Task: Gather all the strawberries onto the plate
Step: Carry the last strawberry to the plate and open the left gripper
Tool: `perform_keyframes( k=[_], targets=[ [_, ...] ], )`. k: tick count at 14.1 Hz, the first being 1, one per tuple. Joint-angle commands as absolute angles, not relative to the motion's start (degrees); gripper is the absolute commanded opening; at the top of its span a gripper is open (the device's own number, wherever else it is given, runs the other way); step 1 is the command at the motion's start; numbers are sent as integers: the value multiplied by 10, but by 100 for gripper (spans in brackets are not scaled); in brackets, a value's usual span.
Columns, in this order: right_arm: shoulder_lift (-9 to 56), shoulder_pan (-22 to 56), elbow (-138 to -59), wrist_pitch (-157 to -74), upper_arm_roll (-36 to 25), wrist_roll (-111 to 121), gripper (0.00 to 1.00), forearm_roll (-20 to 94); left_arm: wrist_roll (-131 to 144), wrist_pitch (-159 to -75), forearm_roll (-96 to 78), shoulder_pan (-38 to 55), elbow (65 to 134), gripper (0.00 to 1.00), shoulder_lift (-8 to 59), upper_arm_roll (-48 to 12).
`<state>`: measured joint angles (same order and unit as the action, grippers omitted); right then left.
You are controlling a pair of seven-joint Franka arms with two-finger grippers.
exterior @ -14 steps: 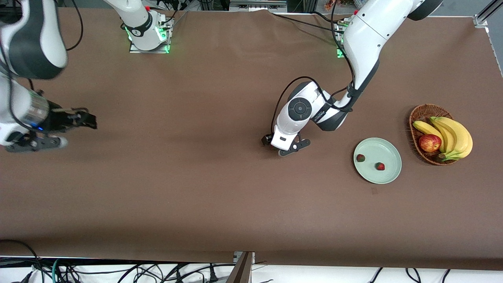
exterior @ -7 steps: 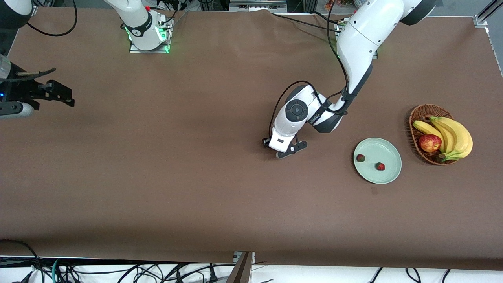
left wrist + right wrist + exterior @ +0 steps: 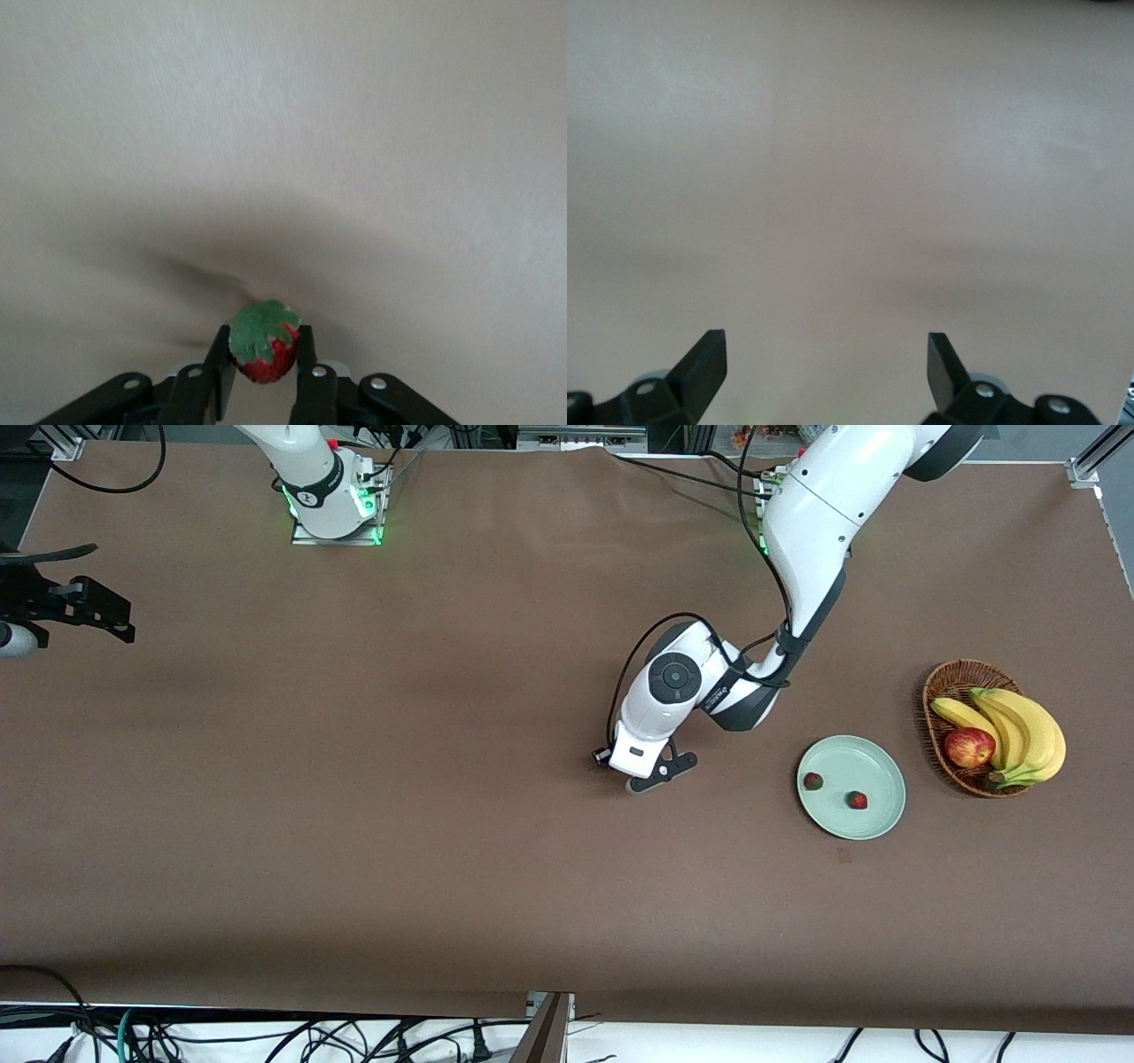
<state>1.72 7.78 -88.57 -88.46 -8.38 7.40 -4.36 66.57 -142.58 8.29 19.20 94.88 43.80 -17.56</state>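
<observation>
I saw my left gripper (image 3: 262, 361) pinching one strawberry (image 3: 263, 342) low over the table (image 3: 354, 824), toward the right arm's end from the plate (image 3: 873, 824) holding two strawberries (image 3: 812, 781), while my right gripper (image 3: 827, 356) waited, fingers spread, over its own end.

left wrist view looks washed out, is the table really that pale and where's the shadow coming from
Left wrist view: the cloth is washed out to pale grey, with a dark shadow around the strawberry pinched in the left gripper. Front view: the same table is brown and evenly lit, with a faint shadow under the left gripper. Right wrist view: equally pale, the right gripper open.
</observation>
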Motion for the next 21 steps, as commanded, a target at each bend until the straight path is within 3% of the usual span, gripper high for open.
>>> perform_keyframes(
  k=[1, 7, 11, 17, 21],
  targets=[
    [19, 82, -873, -875, -86, 84, 100, -53, 677, -1416, 91, 162, 933, 6, 423, -181],
    [26, 81, -871, -868, -92, 69, 100, -29, 571, -1189, 91, 86, 934, 7, 338, -182],
    [26, 83, -870, -866, -91, 53, 100, -29, 409, -1118, 91, 6, 952, 7, 298, -183],
    [27, 82, -870, -870, -91, 56, 100, -29, 199, -1135, 93, -94, 1073, 8, 222, -185],
    [31, 82, -869, -871, -91, 55, 100, -29, 135, -1362, 94, -145, 1222, 8, 204, -185]
  ],
)
